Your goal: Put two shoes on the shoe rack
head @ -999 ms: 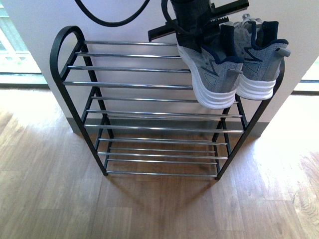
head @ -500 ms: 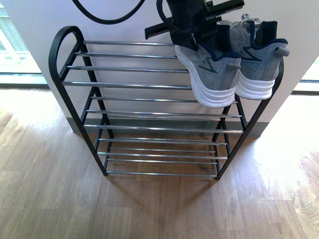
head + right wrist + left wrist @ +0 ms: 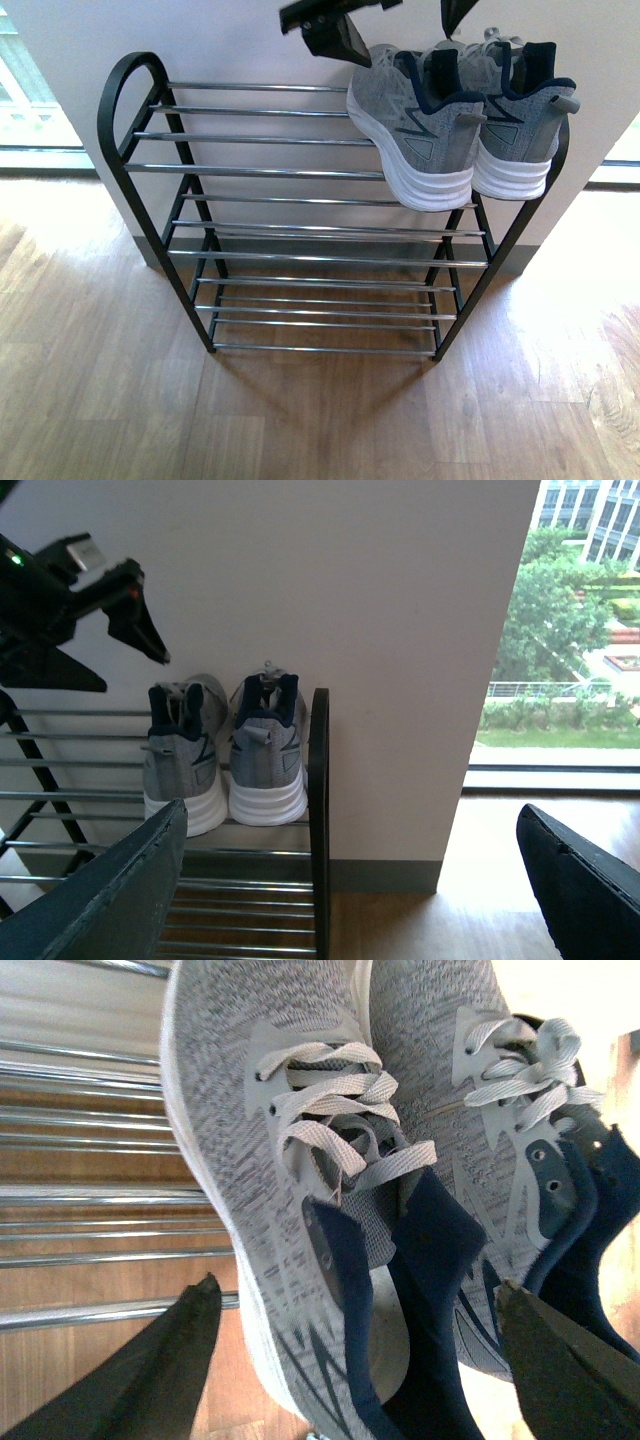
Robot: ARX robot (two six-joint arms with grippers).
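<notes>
Two grey knit shoes with navy collars stand side by side, heels toward me, on the right end of the shoe rack's (image 3: 270, 170) top tier: one shoe (image 3: 415, 130) further in, the other (image 3: 520, 120) against the side loop. Just above them my left gripper (image 3: 398, 22) hangs open. In the left wrist view its fingertips (image 3: 205, 1295) straddle the heel of the nearer shoe (image 3: 290, 1160) without touching it, beside the second shoe (image 3: 500, 1110). My right gripper (image 3: 350, 825) is open and holds nothing, back from the rack's right side loop (image 3: 319, 810), facing both shoes (image 3: 225, 760).
A white wall (image 3: 250, 40) with a grey baseboard stands right behind the rack. Wood floor (image 3: 320, 420) spreads in front. Windows lie to both sides (image 3: 570, 630). The rack's lower tiers are thin silver rods (image 3: 320, 285).
My left gripper has risen off the inner shoe, whose collar now shows; that shoe has settled a little on the top rods. The other shoe has not moved.
</notes>
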